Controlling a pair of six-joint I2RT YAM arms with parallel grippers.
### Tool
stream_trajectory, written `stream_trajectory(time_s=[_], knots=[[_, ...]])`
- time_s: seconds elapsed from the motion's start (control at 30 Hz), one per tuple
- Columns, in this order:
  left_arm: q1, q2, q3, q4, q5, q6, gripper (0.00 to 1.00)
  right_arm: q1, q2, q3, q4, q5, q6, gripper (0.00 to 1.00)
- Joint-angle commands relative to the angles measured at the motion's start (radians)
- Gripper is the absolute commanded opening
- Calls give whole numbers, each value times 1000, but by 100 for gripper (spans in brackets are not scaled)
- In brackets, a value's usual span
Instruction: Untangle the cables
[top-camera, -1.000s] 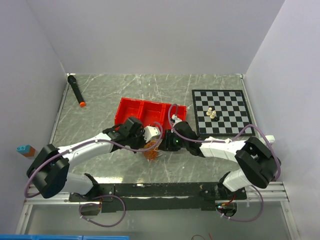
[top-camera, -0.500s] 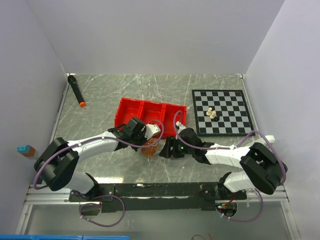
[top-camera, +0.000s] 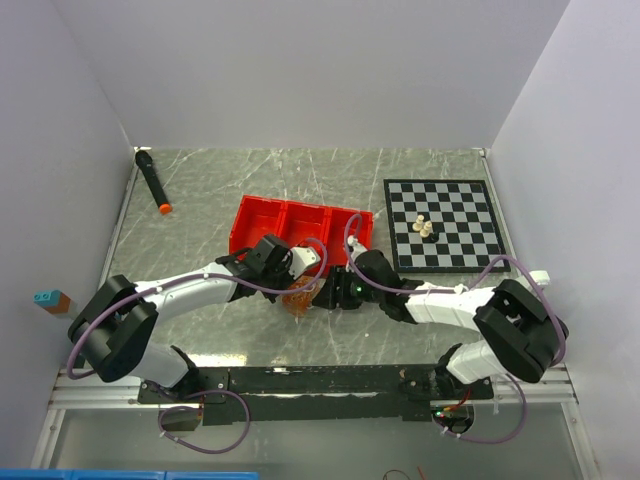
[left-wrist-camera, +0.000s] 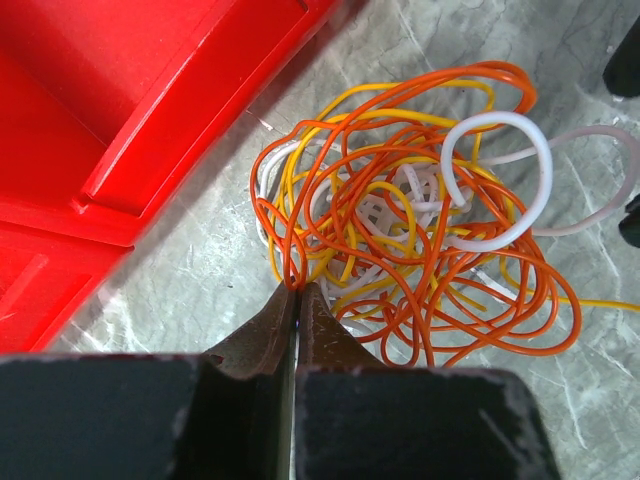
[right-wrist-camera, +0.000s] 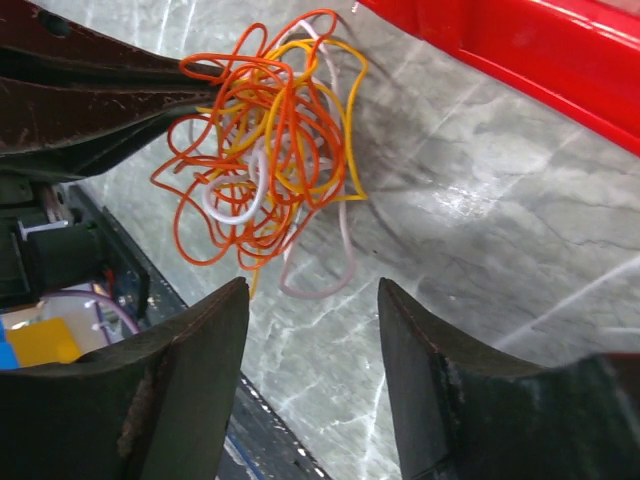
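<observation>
The cables are a small tangle of orange, yellow and white strands on the marble table, just in front of the red tray. They also show in the top view and the right wrist view. My left gripper is shut on orange strands at the tangle's near left edge. My right gripper is open and empty, a short way from the tangle, with a white loop lying just ahead of its fingers.
A chessboard with pale pieces lies at the back right. A black marker with an orange tip lies at the back left. The tray's red wall runs close beside the tangle.
My right gripper shifted only slightly beside the tangle. My left gripper shifted slightly and stays on the cables.
</observation>
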Motion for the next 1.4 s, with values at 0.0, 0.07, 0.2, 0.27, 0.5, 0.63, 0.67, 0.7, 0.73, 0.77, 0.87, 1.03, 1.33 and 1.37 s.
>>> stream_trajectory(time_s=[0.0,0.07,0.2,0.27,0.5,0.63,0.67,0.7,0.73,0.77,0.87,1.03,1.33,1.37], knots=[[-2,-19,23,-17,7,-22,1,1,22,23,74,-30,20,56],[-2,-19,26,-15,6,-24,1,3,39,23,81,-37,22,51],[-2,-18,31,-18,13,-27,1,4,60,30,83,-32,23,43],[-4,-23,30,-18,13,-27,1,6,69,38,86,-29,25,40],[-2,-38,34,-37,25,-27,1,7,108,52,115,-29,37,19],[-4,-55,82,-103,46,-30,1,7,85,38,83,6,37,0],[-1,-65,95,-123,49,-27,1,7,68,34,65,18,34,0],[-2,-82,111,-144,56,-24,1,9,53,29,43,29,27,0],[-1,-99,123,-164,62,-18,1,9,22,26,20,48,22,0],[1,-116,135,-187,66,-8,1,9,-4,20,-9,64,13,0],[19,-174,166,-256,80,18,1,17,-102,6,-116,140,-10,0],[119,-230,201,-328,100,76,1,23,-311,4,-317,255,-47,0],[294,-273,175,-361,135,128,1,23,-602,122,-647,514,-102,0],[298,-280,168,-359,135,133,1,23,-621,142,-678,543,-110,0]])
